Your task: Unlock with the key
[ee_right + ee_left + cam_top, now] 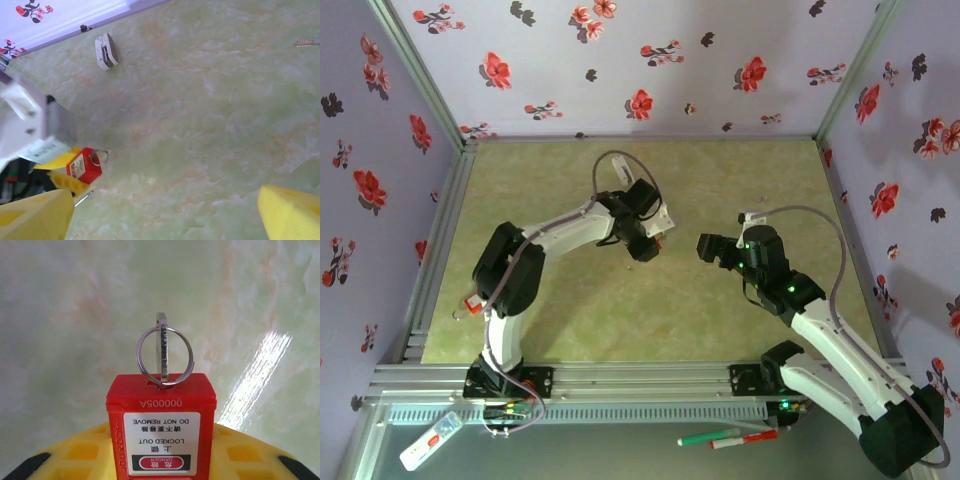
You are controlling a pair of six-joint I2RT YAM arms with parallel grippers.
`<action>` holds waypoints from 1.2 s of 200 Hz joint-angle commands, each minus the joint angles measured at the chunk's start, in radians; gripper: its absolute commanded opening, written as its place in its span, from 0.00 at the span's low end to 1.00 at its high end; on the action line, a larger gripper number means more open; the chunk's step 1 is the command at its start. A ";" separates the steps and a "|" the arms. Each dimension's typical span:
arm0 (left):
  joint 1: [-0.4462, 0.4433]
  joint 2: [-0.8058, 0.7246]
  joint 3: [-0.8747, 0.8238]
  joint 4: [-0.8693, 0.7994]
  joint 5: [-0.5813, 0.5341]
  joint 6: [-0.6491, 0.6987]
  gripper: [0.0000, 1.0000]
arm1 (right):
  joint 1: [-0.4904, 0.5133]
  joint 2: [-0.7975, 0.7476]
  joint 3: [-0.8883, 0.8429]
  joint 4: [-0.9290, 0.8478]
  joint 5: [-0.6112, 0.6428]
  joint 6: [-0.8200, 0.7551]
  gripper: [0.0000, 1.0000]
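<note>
left claw (pixel 648 243) is pinching one red padlock (pixel 161 405) reading "DANGER", "LOCKED OUT DO NOT REMOVE", 000005A, one ringed key (pixel 162 347) sticking out, while right claw (pixel 165 212) is hanging spread wide

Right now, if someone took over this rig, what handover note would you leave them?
Left gripper: shut on the red padlock.
Right gripper: open, empty, apart from the padlock, off to its left.
Done: the key, with its ring, sits in the keyhole.
Left: probably set the padlock down with the left gripper. Whether the padlock has opened cannot be seen.
</note>
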 commanded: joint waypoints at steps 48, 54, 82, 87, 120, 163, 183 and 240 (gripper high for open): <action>-0.045 0.074 0.021 0.037 -0.073 0.139 0.00 | -0.016 -0.055 0.024 -0.069 0.019 -0.057 0.95; -0.053 0.076 0.015 0.055 -0.084 0.154 0.00 | -0.016 -0.058 0.026 -0.073 0.021 -0.059 0.95; -0.089 0.070 -0.038 0.143 -0.108 0.232 0.00 | -0.023 -0.083 0.022 -0.098 0.033 -0.074 0.95; -0.098 0.062 -0.053 0.159 -0.104 0.255 0.00 | -0.024 -0.088 0.021 -0.105 0.034 -0.076 0.95; -0.138 0.029 -0.123 0.205 -0.073 0.379 0.19 | -0.044 -0.115 0.030 -0.177 0.089 -0.084 0.98; -0.152 -0.101 -0.223 0.287 -0.087 0.362 0.86 | -0.140 -0.117 0.087 -0.271 0.011 -0.075 0.99; -0.154 -0.214 -0.272 0.298 -0.096 0.295 0.93 | -0.172 -0.107 0.123 -0.296 -0.019 -0.106 0.99; -0.044 -0.753 -0.536 0.495 -0.164 -0.256 1.00 | -0.209 0.157 0.151 -0.169 -0.354 -0.359 0.99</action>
